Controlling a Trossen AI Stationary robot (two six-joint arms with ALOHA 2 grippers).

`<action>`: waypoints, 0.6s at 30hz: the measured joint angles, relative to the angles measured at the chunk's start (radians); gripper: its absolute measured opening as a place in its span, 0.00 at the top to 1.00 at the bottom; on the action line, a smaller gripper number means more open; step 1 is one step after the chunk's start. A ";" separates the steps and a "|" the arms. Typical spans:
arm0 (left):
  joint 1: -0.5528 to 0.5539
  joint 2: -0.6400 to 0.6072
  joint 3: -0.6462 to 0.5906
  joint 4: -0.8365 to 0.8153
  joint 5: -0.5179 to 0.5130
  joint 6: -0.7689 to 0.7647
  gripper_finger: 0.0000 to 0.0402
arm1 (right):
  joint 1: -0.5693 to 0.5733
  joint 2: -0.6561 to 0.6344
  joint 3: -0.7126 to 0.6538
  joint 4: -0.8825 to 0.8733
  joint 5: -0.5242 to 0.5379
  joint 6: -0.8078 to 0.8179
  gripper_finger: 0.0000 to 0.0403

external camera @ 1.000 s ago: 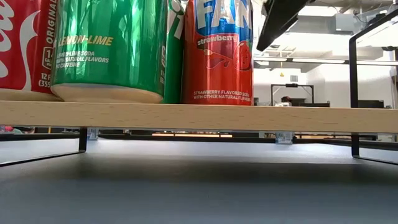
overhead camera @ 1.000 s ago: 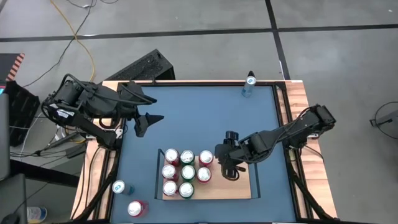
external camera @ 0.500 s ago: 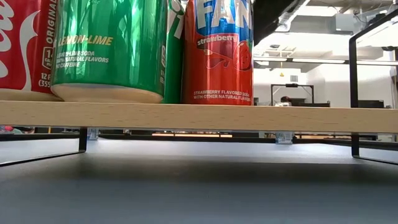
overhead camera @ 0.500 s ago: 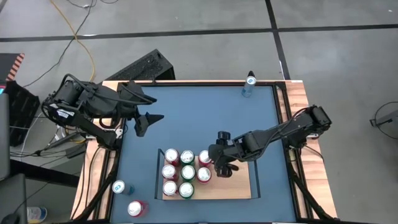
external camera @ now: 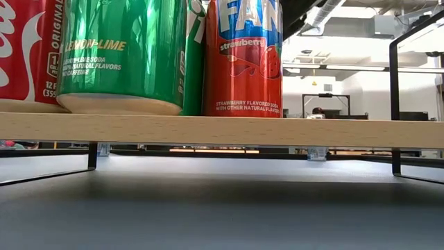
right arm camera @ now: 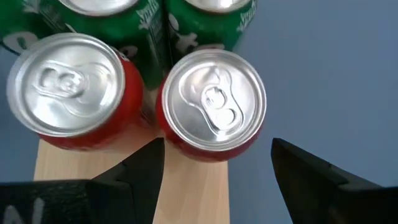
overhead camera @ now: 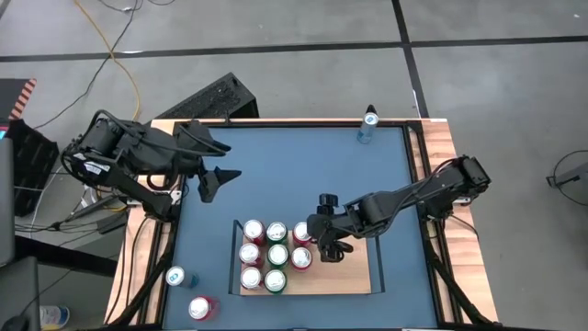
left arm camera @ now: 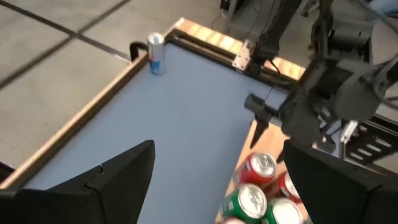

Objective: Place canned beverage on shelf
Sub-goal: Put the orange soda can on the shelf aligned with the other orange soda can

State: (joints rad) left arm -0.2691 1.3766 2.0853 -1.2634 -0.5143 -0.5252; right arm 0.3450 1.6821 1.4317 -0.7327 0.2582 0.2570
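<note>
Red can [right arm camera: 211, 102] is seen upright on the shelf [overhead camera: 354, 276], at the cluster's far-right corner; the right gripper [overhead camera: 323, 241] is spread above it, unclasped. Left gripper [overhead camera: 213, 167], open, waits beyond the shelf.

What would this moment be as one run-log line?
right gripper: open, above red can on shelf | left gripper: open, waiting

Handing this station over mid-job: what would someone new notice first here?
First, the cluster of red and green cans packed on the left part of the light-wood shelf, with the right tool open just beside the cluster's right edge. Next, the left tool waits open over the table's far left. Strays: one slim can at the far edge, two cans off the shelf's near left.
</note>
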 joint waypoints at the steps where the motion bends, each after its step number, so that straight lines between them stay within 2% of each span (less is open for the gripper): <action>1: 0.000 0.000 0.000 -0.011 0.014 -0.007 0.16 | 0.000 0.000 0.011 -0.017 -0.002 -0.001 0.32; 6: -0.036 0.000 0.000 -0.089 0.153 -0.009 0.16 | 0.009 0.000 0.093 -0.147 -0.003 -0.004 0.32; 8: -0.078 0.004 0.000 -0.116 0.169 -0.029 0.16 | 0.014 0.000 0.137 -0.209 -0.003 -0.013 0.32; 12: -0.195 0.028 0.000 -0.154 0.162 -0.141 0.16 | 0.031 -0.002 0.244 -0.366 -0.002 -0.020 0.32; 18: -0.429 0.122 0.000 -0.232 0.087 -0.375 0.16 | 0.063 -0.002 0.383 -0.615 0.003 0.046 0.32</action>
State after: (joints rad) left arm -0.6980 1.4982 2.0857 -1.4950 -0.4270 -0.9002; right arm 0.4076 1.6802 1.8143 -1.3479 0.2607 0.3032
